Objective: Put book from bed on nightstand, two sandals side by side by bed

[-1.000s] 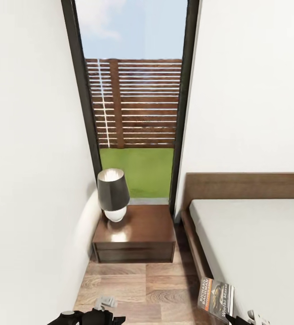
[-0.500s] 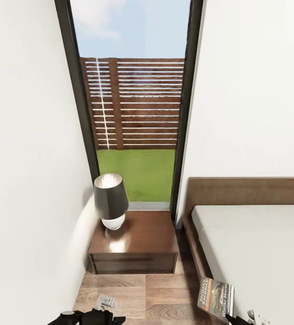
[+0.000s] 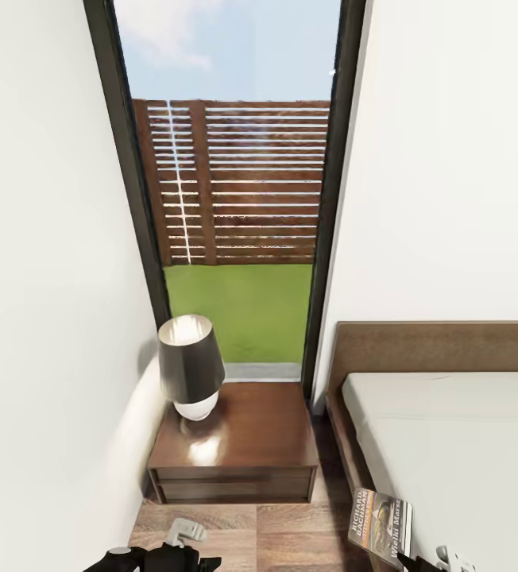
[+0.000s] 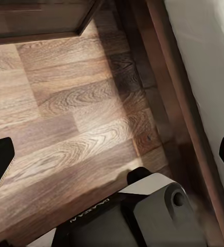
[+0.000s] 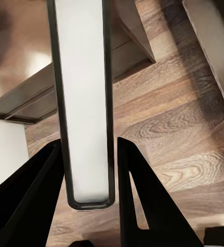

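Note:
The book, dark with an orange band and white lettering, hangs at the bed's left edge near the bottom right of the head view. My right gripper is shut on it. In the right wrist view the book's white page edge runs between the two black fingers above the plank floor. The nightstand stands ahead against the left wall, beside the bed. My left gripper hangs low over the floor, open and with nothing in it. The sandals are out of view.
A dark-shaded lamp occupies the back left of the nightstand top. A tall dark-framed window rises behind it. White walls close in on the left and behind the headboard. A narrow floor strip runs between the nightstand and the bed frame.
The whole view has moved closer to the nightstand, which now looks larger and lower in the picture. Both grippers and the book keep their places in the view.

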Controlling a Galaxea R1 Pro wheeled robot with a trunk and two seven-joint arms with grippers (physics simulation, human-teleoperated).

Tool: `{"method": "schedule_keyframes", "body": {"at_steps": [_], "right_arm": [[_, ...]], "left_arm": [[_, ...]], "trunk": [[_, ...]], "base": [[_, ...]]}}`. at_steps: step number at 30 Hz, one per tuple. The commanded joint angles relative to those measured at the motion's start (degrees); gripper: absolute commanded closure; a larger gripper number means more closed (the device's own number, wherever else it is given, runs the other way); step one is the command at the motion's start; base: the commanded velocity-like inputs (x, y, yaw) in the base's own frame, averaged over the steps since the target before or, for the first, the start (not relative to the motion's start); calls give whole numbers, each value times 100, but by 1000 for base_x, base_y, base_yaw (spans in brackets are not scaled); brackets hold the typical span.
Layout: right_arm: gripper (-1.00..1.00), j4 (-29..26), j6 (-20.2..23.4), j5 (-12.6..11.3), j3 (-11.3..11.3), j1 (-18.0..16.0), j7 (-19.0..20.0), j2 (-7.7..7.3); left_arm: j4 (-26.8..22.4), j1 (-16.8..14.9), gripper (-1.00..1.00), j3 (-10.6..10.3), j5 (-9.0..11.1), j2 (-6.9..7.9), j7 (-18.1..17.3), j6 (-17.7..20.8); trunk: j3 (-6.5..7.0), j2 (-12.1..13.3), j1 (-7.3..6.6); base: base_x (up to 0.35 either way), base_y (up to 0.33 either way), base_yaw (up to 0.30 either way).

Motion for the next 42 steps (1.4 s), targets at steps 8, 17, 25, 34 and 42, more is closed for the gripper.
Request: {"method": "schedule_keyframes", "body": {"at_steps": [8,17,25,34,42], "right_arm": [[100,-1,13,-68,28,-8,14,-4],[100,-1,13,-68,28,-8,14,-4],[100,-1,13,-68,28,-7,14,-4],[100,-1,13,-68,28,-6,14,-4],[100,-1,13,-68,28,-7,14,-4]], "left_arm": [[-7,-1,-100,17,-49,1,-15,-1],[-7,-4,-100,17,-49,1,-15,-1],[-7,-4,-100,17,-49,1,-17,-1],[-7,-3,-100,18,-49,1,-18,-1],[-7,-4,-100,18,-49,1,-16,-1]], "trunk": [[-12,-12,6],[-12,-12,6],[-12,-12,6],[-12,-12,6],[-12,-12,6]], "base": [[264,0,0],[264,0,0],[264,0,0],[264,0,0],[264,0,0]]}}
